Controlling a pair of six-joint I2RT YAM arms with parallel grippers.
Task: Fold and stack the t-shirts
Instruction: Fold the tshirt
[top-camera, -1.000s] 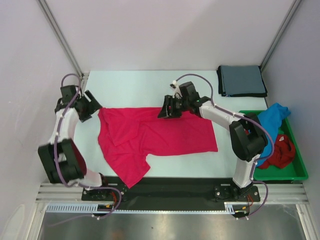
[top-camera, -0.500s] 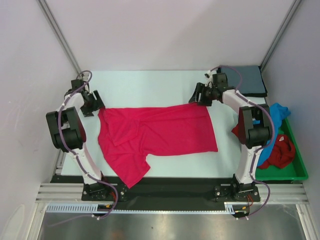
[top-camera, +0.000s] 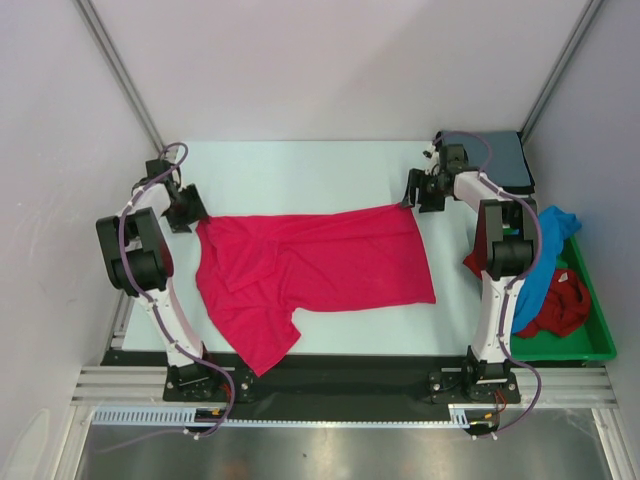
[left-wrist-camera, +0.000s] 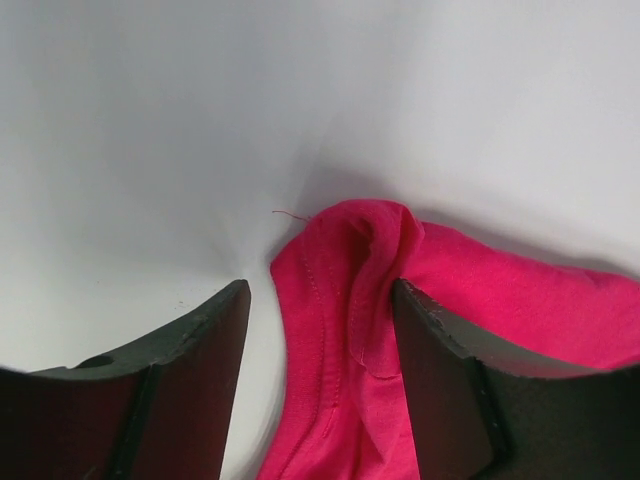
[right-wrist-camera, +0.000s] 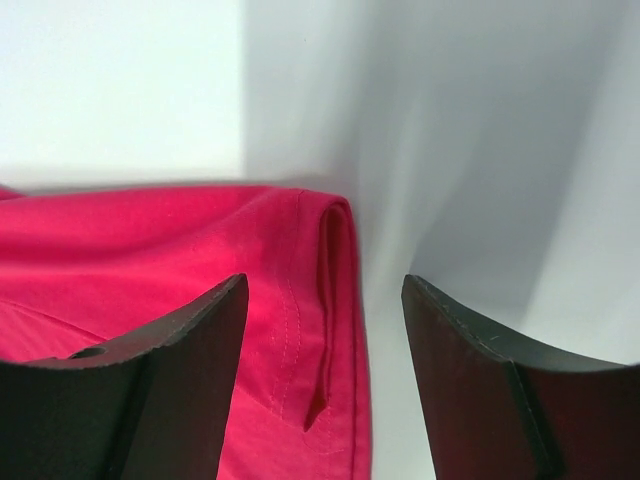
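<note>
- Pink-red cloth, a bunched corner with a stitched hem, is seen between the parted fingers of the left gripper (left-wrist-camera: 320, 292); the jaws are held wide and nothing is clamped.
- Pink-red hem is likewise framed by the right gripper (right-wrist-camera: 325, 285), whose jaws stand apart with the folded-over corner between them, ungripped.
- Both corners belong to the far edge of the pink-red t-shirt (top-camera: 320, 265), which is spread on the table (top-camera: 300, 170).
- A folded grey-blue t-shirt (top-camera: 485, 160) is set at the far right corner; a bright blue t-shirt (top-camera: 548, 240) and a darker red t-shirt (top-camera: 560, 305) are heaped in the green tray (top-camera: 570, 350).
- The step in hand is judged to be the seizing of the two far corners for a first fold; both jaws would need to be closed together, then drawn evenly toward the near edge.
</note>
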